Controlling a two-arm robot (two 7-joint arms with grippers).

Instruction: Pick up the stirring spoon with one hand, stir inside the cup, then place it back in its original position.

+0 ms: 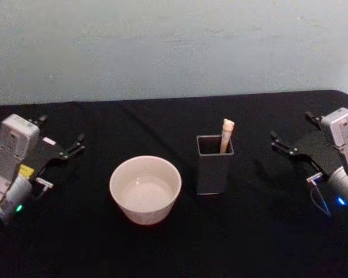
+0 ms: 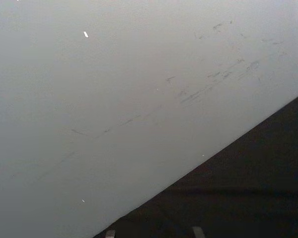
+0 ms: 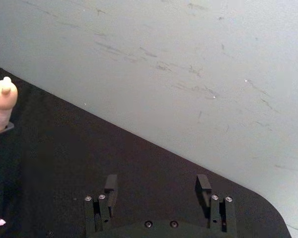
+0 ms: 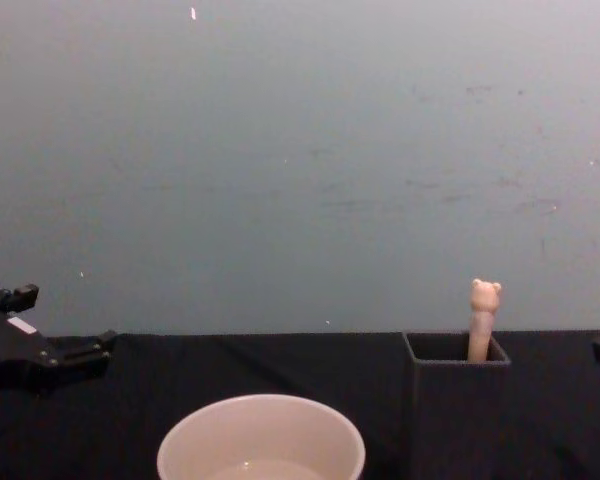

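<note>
looks down on a black-draped table (image 1: 174, 249) set against a pale grey wall (image 1: 174, 46); near the middle, shows the cup (image 1: 145, 188), wide, round and cream-white, standing upright; just to its right, close but not touching, a dark grey square holder (image 1: 213, 165), narrower than the cup; inside the holder, the stirring spoon (image 1: 226, 134), nearly upright against the back right corner, cream handle and tiny eared animal head poking above the rim, bowl end hidden inside the box; at the table's left side, the left gripper (image 1: 62, 128), jaws spread wide and empty, well apart from the cup; at the right side, the right gripper (image 1: 291, 125), likewise spread open and holding nothing, well apart from the holder; from the right wrist, shows two black fingers (image 3: 110, 184) parted above bare cloth, with the spoon's head at the picture's edge; from the chest, shows the animal head facing forward above the holder's rim.
</note>
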